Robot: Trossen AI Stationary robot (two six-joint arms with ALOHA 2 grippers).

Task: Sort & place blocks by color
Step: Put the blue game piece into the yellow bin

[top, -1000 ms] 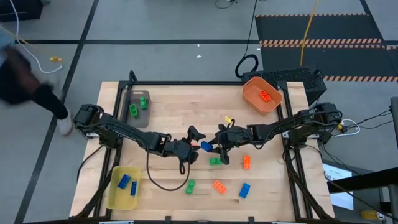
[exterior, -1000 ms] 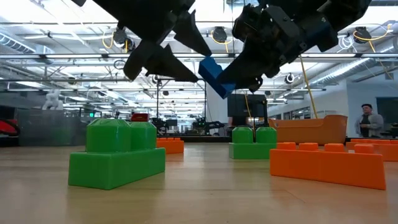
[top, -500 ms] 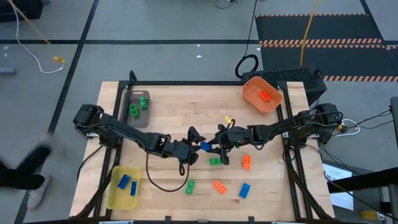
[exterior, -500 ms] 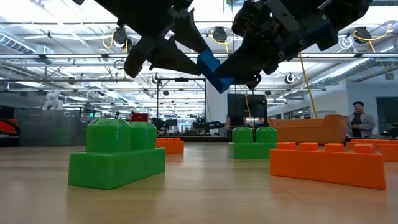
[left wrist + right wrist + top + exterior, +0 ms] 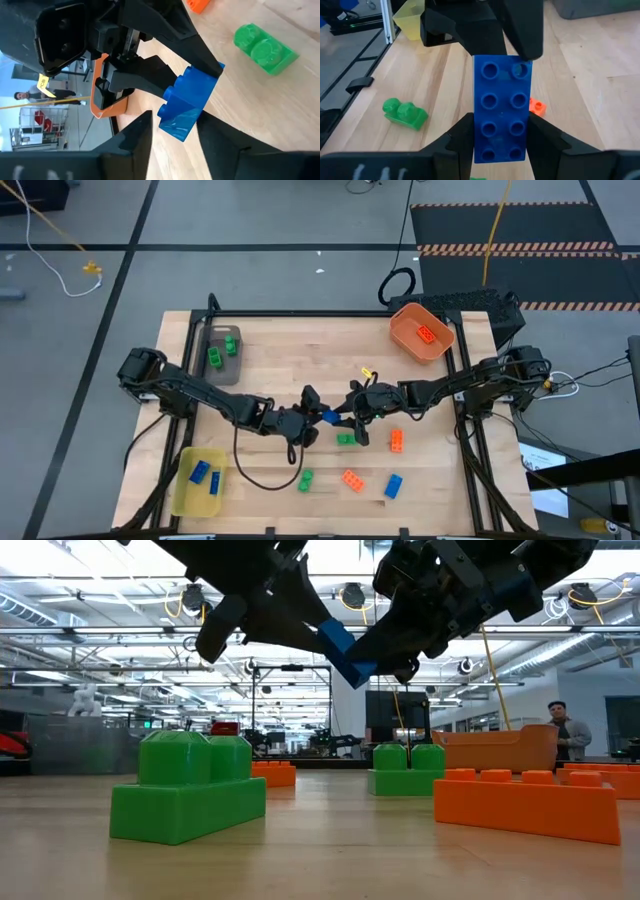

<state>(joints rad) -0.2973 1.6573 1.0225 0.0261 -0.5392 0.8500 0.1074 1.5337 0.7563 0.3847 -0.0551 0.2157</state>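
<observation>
Since the earlier frames the left gripper [image 5: 318, 418] has been moving in on the blue eight-stud brick [image 5: 328, 417] and its fingers have been narrowing; now they are sitting against the brick's far end. The right gripper [image 5: 340, 418] is clamping the same brick by its long sides, above the table's middle. Both are holding it clear of the wood.

Count, high view: two green bricks [image 5: 220, 352] in the grey bin [image 5: 222, 370] far left; two blue bricks [image 5: 205, 473] in the yellow bin [image 5: 184, 492] near left; one orange brick [image 5: 426, 333] in the orange bin [image 5: 408, 345] far right. Loose on the table [image 5: 280, 345]: two green [image 5: 345, 439], two orange [image 5: 352, 478], one blue [image 5: 393, 486].

Low view: the arms are being cut off at the top edge. Whether the left fingers are actually gripping or only touching is hard to judge. A person [image 5: 560, 733] is standing far right.
</observation>
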